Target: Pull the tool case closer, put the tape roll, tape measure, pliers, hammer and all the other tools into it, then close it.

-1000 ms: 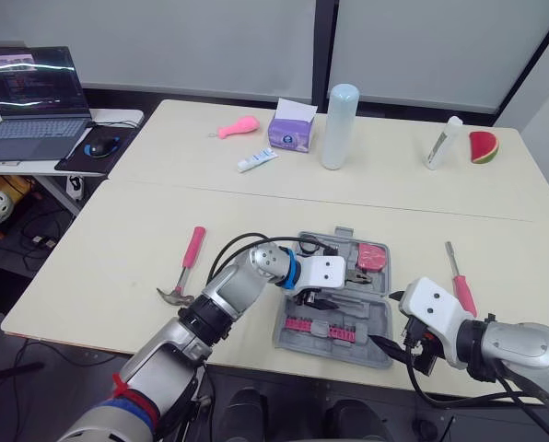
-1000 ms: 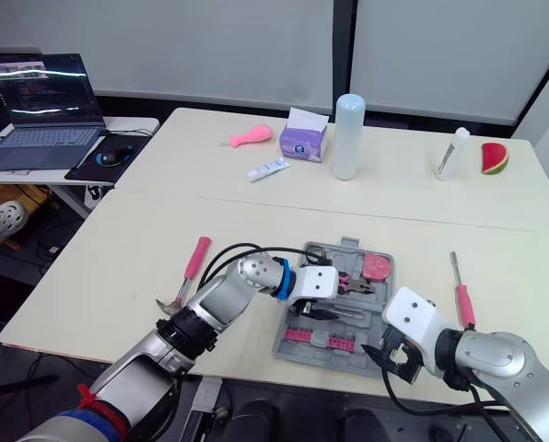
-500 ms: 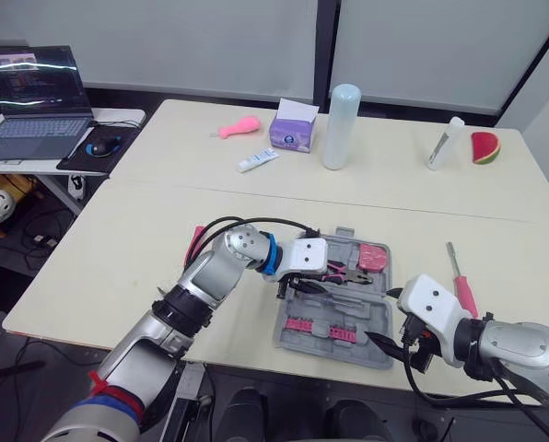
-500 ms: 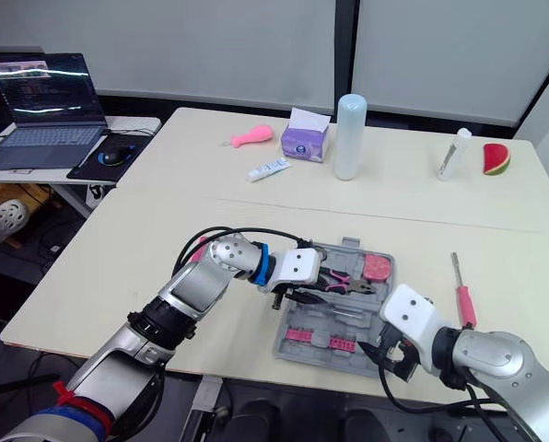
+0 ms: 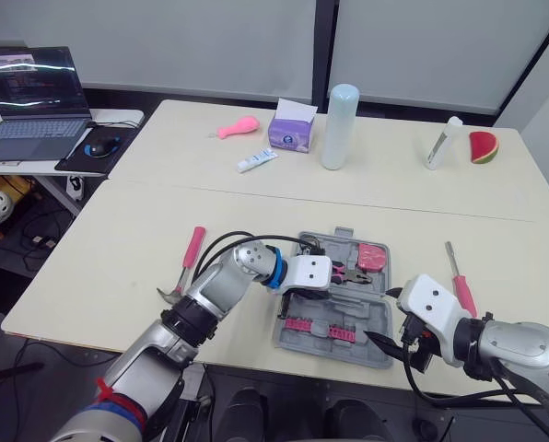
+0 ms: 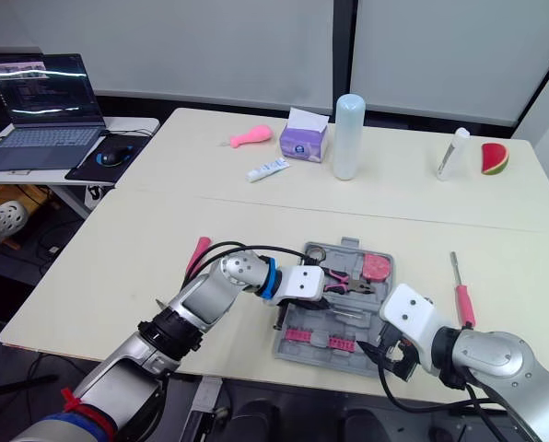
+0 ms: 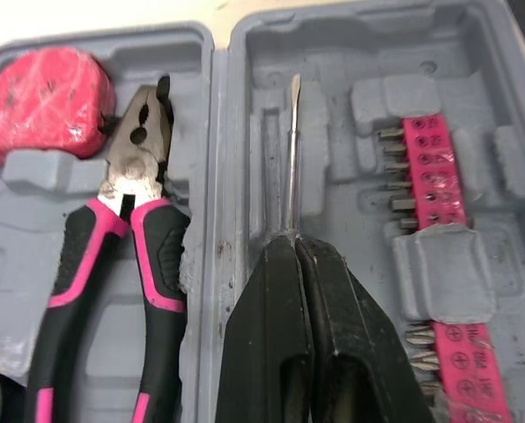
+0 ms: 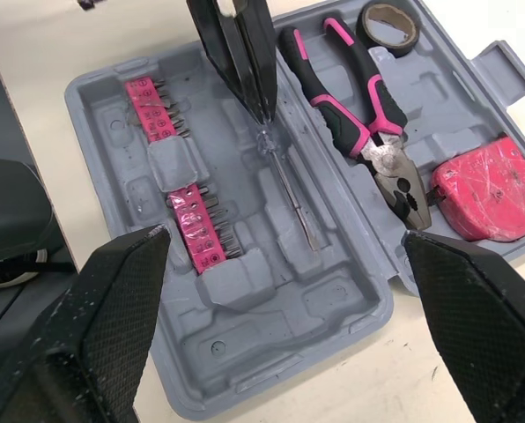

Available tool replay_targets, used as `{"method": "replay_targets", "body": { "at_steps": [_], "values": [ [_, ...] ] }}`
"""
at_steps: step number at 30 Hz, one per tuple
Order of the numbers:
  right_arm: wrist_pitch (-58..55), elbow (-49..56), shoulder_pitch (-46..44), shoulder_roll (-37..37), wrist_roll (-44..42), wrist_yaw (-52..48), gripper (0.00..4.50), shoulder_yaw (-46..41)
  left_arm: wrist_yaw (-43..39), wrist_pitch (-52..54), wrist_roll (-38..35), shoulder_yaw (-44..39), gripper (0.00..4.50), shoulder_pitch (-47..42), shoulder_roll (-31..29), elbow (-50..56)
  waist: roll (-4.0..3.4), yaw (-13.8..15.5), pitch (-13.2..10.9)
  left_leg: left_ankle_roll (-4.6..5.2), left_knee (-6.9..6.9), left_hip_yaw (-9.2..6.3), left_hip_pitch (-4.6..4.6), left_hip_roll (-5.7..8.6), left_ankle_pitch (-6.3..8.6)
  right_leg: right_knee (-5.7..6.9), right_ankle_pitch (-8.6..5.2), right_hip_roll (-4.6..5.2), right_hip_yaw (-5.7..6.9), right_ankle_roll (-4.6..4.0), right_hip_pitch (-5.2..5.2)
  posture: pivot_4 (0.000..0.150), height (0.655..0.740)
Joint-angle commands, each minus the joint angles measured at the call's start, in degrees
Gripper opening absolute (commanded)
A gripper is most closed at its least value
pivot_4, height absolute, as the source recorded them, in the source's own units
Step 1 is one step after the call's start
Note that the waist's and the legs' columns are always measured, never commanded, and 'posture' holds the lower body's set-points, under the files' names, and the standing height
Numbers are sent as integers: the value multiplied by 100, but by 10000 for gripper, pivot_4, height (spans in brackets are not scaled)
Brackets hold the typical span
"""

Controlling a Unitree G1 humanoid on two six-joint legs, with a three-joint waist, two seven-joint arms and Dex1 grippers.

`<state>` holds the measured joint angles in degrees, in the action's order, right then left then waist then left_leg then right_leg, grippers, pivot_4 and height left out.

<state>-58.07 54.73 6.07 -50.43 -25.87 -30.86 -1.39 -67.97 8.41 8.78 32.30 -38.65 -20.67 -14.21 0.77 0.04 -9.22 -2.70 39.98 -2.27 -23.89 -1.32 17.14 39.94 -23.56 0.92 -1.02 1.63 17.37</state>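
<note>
case: grey tool case (image 8: 271, 348) lies wide open on the near table (image 5: 118, 267), right in front of the robot, both halves flat

far half: red tape measure (image 8: 487, 198) in the pocket at the robot's right end, pink and black pliers (image 8: 351, 97) just beside it with the nose toward the tape measure, black tape roll (image 8: 388, 22) past the plier handles at the left end

near half: two pink bit strips (image 8: 196, 220) clipped in along the near side, and a slim screwdriver (image 8: 293, 198) running along a groove between the strips and the hinge; can't tell if it's fully seated in the groove or just above it

left gripper: left gripper (image 7: 293, 242) is over the near half, fingers squeezed together on the handle end of the slim screwdriver, the metal shaft poking out past the tips

right gripper: right gripper (image 8: 284, 233) hangs at the case's near right corner, fingers (image 8: 113, 300) spread wide, nothing between them

not in the case yet: hammer (image 5: 190, 258) with the pink handle lies on the table off to the case's left, and a pink-handled screwdriver (image 5: 461, 287) lies on the table to its right, both clear of the case

lid: not closed
</note>
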Motion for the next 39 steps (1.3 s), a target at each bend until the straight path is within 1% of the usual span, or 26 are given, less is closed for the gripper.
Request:
{"method": "replay_targets", "body": {
  "at_steps": [1,10,17,20,24,28,31,32,33,36,39],
  "values": [
    [11,173,-38,12,-22,37,45000,-97,86,-206,104,62,261,-18,53,-49,0,0,0,0,0,1,0,0,0,0,0,0,0,0,0,1500,7161],
    [-2,199,-9,0,-40,40,45000,-106,410,-578,370,51,261,-2,115,-620,0,-2,1,0,0,0,2,-1,0,1,0,0,0,0,0,1500,7161],
    [-9,206,-25,-5,-49,39,45000,-98,528,-712,449,56,261,65,124,-805,-1,-2,1,0,0,0,5,-1,0,1,0,0,0,0,-2,1500,7161],
    [6,204,-29,-5,-45,36,45000,-96,550,-701,394,8,261,80,146,-785,-1,-1,1,0,2,0,5,0,0,2,0,0,0,0,-3,1500,7161],
    [172,199,-17,23,-18,5,45000,-137,467,-474,57,-288,261,36,144,-526,0,-2,1,0,2,0,6,0,0,2,0,0,0,0,-4,1500,7161],
    [304,204,62,138,-50,-3,45000,-333,366,193,-656,-989,261,33,-28,122,0,-13,1,0,2,-2,3,-3,0,3,0,-1,1,0,-1,1500,7161],
    [545,139,173,275,-21,-25,45000,-660,176,843,-1687,-2064,261,368,-496,798,-1,-35,1,-1,1,-2,2,-5,-1,3,0,-1,1,0,-2,1500,7161],
    [623,110,239,301,-22,-60,45000,-808,239,1107,-1951,-2413,261,515,-639,932,-4,-44,3,-1,0,0,2,-10,-1,4,0,0,-2,0,-2,1500,7161],
    [720,75,346,317,-2,-103,45000,-976,351,1279,-2126,-2705,261,666,-754,1015,-5,-47,4,-1,0,0,4,-14,-1,5,0,1,-1,0,-4,1500,7161],
    [1116,-82,723,451,201,-100,45000,-1672,531,1317,-2508,-3620,261,1230,-1219,1044,-6,-35,4,-1,-2,-5,10,-12,-1,1,0,12,3,0,-3,1500,7161],
    [1921,-424,1304,667,694,-89,45000,-2369,1002,1270,-2750,-4489,261,1741,-1460,908,-5,-18,4,-1,-1,-7,9,-11,-1,2,0,16,4,0,-3,1500,7161]
  ]
}}
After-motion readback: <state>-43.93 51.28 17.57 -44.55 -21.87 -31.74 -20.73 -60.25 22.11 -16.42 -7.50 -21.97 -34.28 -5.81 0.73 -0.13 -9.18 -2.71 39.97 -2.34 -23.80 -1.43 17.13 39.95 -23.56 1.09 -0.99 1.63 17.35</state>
